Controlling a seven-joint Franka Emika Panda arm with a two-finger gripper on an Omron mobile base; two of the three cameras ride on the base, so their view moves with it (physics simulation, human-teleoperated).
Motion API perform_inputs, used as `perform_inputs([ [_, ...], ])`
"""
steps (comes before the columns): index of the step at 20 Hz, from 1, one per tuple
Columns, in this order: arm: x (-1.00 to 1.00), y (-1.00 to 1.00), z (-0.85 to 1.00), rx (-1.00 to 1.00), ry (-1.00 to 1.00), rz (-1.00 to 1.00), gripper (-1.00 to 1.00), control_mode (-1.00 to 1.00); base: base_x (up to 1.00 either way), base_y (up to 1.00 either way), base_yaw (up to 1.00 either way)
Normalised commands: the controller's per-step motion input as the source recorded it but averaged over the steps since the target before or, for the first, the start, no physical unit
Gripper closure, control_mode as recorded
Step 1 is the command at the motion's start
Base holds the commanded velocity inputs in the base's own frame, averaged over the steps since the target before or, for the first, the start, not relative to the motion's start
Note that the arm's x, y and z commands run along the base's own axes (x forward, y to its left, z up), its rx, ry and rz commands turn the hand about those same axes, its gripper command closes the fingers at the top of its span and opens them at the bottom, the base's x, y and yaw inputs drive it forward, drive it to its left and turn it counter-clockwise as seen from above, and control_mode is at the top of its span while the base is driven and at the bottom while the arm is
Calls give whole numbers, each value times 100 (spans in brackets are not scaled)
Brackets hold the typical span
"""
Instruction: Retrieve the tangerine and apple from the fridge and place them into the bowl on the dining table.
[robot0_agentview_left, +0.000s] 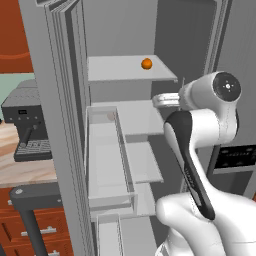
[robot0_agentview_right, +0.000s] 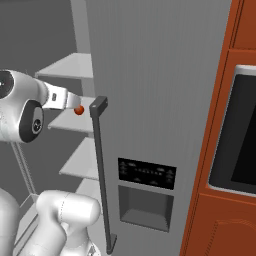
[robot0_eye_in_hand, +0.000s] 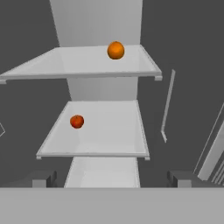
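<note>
Hand (robot0_eye_in_hand: 112, 178) with fingers apart, apple (robot0_eye_in_hand: 77, 121) on middle fridge shelf (robot0_eye_in_hand: 109, 131), tangerine (robot0_eye_in_hand: 116, 50) on shelf above

Arm wrist reaches into open fridge (robot0_agentview_right: 160, 100), gripper tip visible left of closed door edge. Apple (robot0_agentview_right: 78, 110) sits on a white shelf (robot0_agentview_right: 75, 122) right at the wrist's far end, just below it. Door handle (robot0_agentview_right: 100, 170) just right of it; dispenser panel (robot0_agentview_right: 146, 173) lower right.

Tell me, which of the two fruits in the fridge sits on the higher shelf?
The tangerine, the bright orange ball, sits on the upper shelf. The red apple lies one shelf lower.
</note>
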Motion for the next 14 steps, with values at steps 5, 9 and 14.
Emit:
perform_inputs([
  [5, 47, 0, 19, 0, 0, 0, -100, -100, 0, 0, 0],
  [9, 52, 3, 0, 0, 0, 0, -100, -100, 0, 0, 0],
  [14, 57, 0, 0, 0, 0, -2, -100, -100, 0, 0, 0],
])
